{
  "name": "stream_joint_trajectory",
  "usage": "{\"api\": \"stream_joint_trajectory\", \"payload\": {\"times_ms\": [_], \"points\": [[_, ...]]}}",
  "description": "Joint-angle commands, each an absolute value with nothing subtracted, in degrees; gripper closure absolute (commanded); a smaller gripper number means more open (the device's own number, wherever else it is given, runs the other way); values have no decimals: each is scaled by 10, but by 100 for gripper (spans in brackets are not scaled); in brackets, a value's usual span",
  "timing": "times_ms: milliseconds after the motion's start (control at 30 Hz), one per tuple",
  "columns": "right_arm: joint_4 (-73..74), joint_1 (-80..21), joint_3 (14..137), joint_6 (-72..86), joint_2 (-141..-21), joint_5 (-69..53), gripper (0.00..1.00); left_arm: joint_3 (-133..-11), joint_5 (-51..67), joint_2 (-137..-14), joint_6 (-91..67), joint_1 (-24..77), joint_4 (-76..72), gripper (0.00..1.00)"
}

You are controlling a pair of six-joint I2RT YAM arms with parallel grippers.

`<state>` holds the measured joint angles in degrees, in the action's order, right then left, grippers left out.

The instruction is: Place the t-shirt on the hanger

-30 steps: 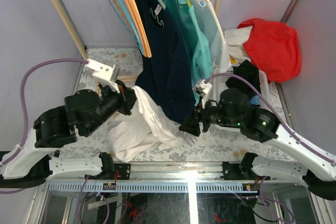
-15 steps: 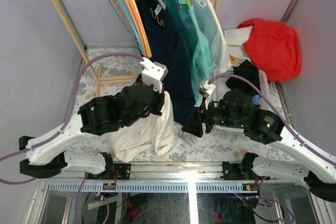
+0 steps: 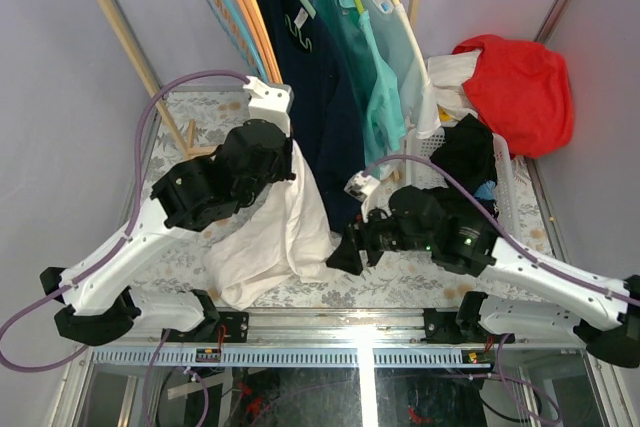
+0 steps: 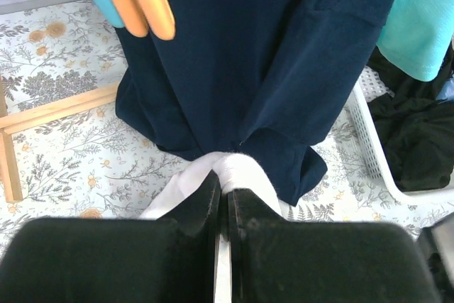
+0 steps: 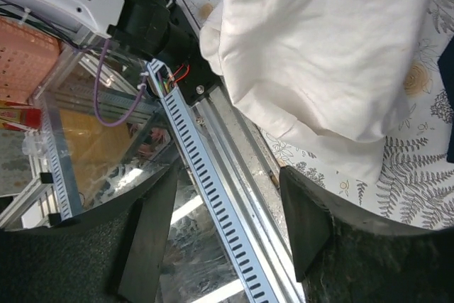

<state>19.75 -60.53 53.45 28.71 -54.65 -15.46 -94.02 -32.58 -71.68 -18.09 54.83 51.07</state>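
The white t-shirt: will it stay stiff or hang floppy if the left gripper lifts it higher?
Probably floppy: pinched in the left gripper, the t-shirt drapes in folds down to the table. Likely light, since one small pinch holds it.

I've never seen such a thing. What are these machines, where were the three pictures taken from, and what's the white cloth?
They are two robot arms bolted at the near edge of a flowered table. The wide picture looks down from above and behind them; the other two come from a camera on each wrist. The left claw is pinched shut on a white t-shirt, holding it up so it drapes onto the table, beside a navy shirt hanging from a wooden rack. The right claw is open, holding nothing, near the t-shirt's lower edge. A white basket of clothes sits at the right.
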Motion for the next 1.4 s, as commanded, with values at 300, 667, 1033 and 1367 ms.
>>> {"api": "stream_joint_trajectory", "payload": {"times_ms": [300,667,1033,1367], "points": [[127,-788,614,317,-701,143,32,-937,-320,-681,-171,518,510,100],[176,-867,672,339,-797,360,33,-935,-311,-662,-170,512,514,100],[146,-853,662,323,-807,352,76,-940,-303,-654,-173,512,521,100],[-28,-652,502,339,-585,-99,100,-946,-319,-642,-171,511,536,100]]}}
